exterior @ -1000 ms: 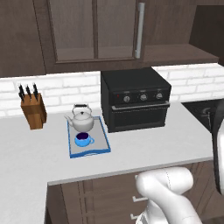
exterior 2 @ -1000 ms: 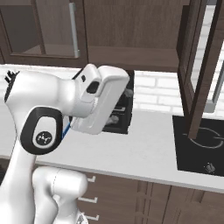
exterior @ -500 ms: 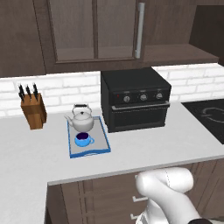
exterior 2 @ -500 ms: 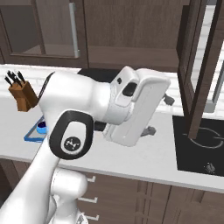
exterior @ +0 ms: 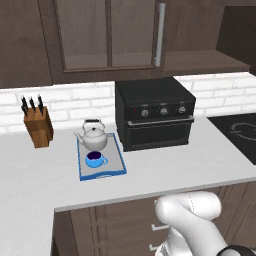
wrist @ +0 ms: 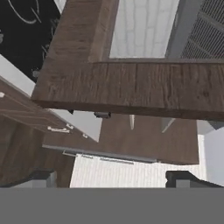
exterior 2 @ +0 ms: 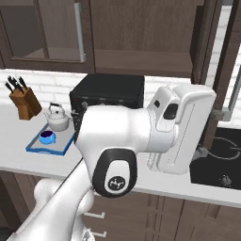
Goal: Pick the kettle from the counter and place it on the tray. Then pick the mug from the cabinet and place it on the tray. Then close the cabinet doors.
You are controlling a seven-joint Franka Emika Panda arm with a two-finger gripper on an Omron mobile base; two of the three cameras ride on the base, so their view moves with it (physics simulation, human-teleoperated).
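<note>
On your counter [exterior: 40,175] sits one tray [exterior: 116,169] with one kettle [exterior: 94,138] and one mug [exterior: 94,159]. Your claw [wrist: 116,177] is wide open, holding nothing.

The kettle [exterior: 94,138] looks like polished silver metal with a thin dark handle; just in front of it the mug [exterior: 94,160] is glossy bright blue; both sit on the tray [exterior: 113,165], matt grey inside a smooth blue rim; the counter [exterior: 40,175] beneath is smooth, pale and matt; left of the tray a knife block [exterior: 39,127] shows warm brown wood; above, the cabinet doors [exterior: 107,35] are dark wood around translucent grey panels, with a brushed silver bar handle [exterior: 159,35]; right of the tray the oven [exterior: 155,112] is matt black
</note>
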